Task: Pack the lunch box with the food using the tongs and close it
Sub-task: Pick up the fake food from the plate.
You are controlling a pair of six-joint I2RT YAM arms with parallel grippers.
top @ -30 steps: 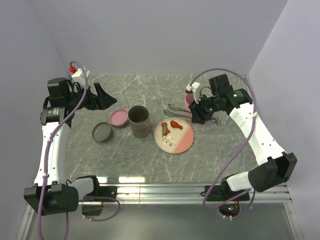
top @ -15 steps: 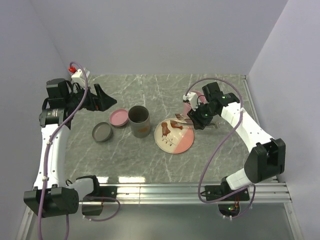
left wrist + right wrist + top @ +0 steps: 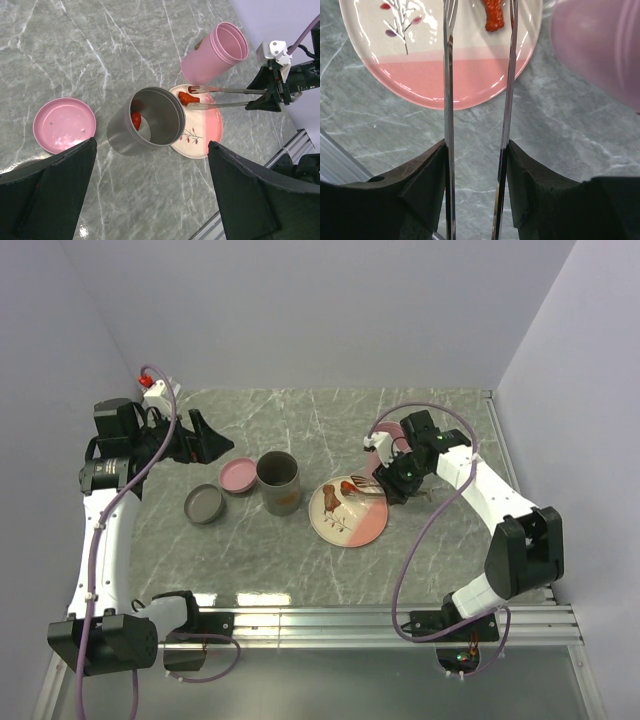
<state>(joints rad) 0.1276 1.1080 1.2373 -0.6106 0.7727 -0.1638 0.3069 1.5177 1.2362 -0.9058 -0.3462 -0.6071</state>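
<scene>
My right gripper (image 3: 392,480) (image 3: 476,150) is shut on the silver tongs (image 3: 449,100) (image 3: 225,90), whose arms stand apart and reach over the cream-and-pink plate (image 3: 450,80) (image 3: 360,530). A red sausage piece (image 3: 492,12) (image 3: 186,98) lies on the plate between the tong tips, close to one arm. A brown piece (image 3: 331,502) lies further left on the plate. The lunch box, a grey cylinder (image 3: 279,482) (image 3: 145,120), stands upright and uncovered just left of the plate with a red piece (image 3: 136,120) inside. My left gripper (image 3: 205,435) (image 3: 152,145) hangs open above the table's left side, empty.
A pink lid (image 3: 238,476) (image 3: 64,125) and a grey lid (image 3: 204,505) lie left of the lunch box. A pink cup (image 3: 215,52) (image 3: 600,45) stands behind the plate, close beside the tongs. The metal rail (image 3: 380,620) runs along the near edge.
My right arm has come down beside the pink cup, lowering the tongs over the plate to the red sausage. The left arm has stayed where it was.
</scene>
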